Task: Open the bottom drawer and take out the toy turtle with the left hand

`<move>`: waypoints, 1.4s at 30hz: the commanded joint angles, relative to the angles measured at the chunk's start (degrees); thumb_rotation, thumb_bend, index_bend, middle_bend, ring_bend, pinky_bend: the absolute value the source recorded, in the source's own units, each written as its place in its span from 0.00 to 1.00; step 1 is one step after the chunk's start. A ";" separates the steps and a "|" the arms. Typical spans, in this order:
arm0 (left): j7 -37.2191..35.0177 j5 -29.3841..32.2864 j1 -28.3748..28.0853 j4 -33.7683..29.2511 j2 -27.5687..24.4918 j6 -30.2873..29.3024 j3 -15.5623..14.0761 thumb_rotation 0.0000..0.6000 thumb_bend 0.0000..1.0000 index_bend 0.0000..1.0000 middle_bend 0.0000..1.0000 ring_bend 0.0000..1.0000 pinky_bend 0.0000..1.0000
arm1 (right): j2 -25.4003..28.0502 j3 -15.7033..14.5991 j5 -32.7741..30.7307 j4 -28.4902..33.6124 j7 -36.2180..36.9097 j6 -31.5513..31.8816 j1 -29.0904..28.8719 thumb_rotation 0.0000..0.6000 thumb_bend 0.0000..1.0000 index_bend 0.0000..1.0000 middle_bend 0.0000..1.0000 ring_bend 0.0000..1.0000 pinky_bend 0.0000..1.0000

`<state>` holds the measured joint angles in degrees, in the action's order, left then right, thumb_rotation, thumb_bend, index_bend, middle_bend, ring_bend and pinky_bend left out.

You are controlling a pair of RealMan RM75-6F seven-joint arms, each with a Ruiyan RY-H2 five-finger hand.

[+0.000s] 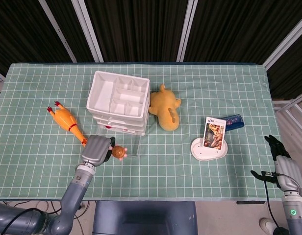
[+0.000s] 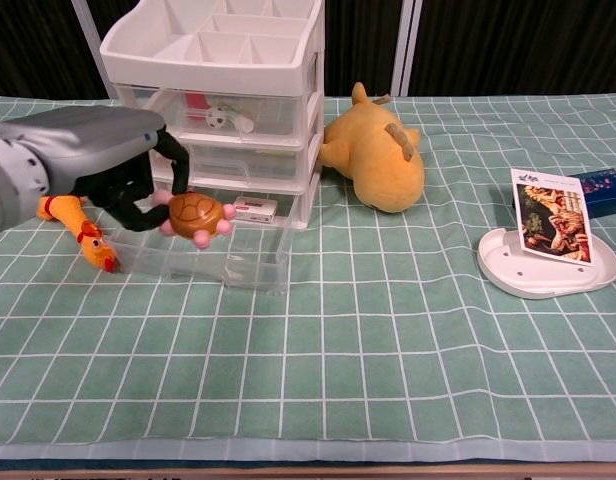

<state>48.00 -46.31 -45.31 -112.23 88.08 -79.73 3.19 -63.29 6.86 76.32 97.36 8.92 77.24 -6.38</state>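
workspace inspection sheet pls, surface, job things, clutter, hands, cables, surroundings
surface: green checked cloth over the table
job's things: toy turtle held up above the open bottom drawer of the white drawer unit
clutter: yellow plush, rubber chicken, picture card on a white dish, blue box
hands: left robot hand grips the turtle; right robot hand off the table edge, holding nothing
cables: black lead near the right wrist
surroundings: dark slatted wall

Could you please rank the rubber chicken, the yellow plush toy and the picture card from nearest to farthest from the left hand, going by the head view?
From the left hand, which holds the toy turtle:
1. Rubber chicken, just up and to the left of the hand.
2. Yellow plush toy, beside the drawer unit, right of the hand.
3. Picture card, on its white stand, far right.
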 commanded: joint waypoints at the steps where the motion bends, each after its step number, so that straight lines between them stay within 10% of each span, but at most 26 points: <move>1: 0.67 -3.03 2.90 -4.21 -2.93 -2.13 -4.28 1.00 0.46 0.58 1.00 1.00 1.00 | -0.01 0.02 -0.06 0.07 -0.14 0.04 0.01 1.00 0.10 0.00 0.00 0.00 0.18; 15: -0.07 -3.00 7.19 0.56 -2.75 0.18 -8.85 1.00 0.45 0.53 1.00 1.00 1.00 | 0.11 0.07 -0.24 0.55 -0.16 0.12 0.12 1.00 0.10 0.00 0.00 0.00 0.18; 28: -0.75 -3.16 8.06 5.13 -0.80 1.96 -7.09 1.00 0.20 0.37 0.96 0.98 1.00 | 0.22 0.14 -0.40 0.43 0.39 -0.11 0.12 1.00 0.10 0.00 0.00 0.00 0.18; 32: -2.40 -6.16 9.02 4.25 -2.12 0.34 -6.50 1.00 0.20 0.31 0.79 0.82 0.92 | 0.20 0.10 -0.26 0.38 0.32 -0.03 0.13 1.00 0.10 0.00 0.00 0.00 0.18; 42: -13.89 -22.07 16.74 2.32 -10.66 -10.89 -8.62 1.00 0.18 0.00 0.06 0.06 0.23 | -0.07 -0.04 0.42 -0.18 -0.47 0.42 0.11 1.00 0.10 0.00 0.00 0.00 0.18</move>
<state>37.63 -64.42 -31.45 -110.15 80.28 -86.88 -4.37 -63.34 6.83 76.70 97.22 8.48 77.63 -6.27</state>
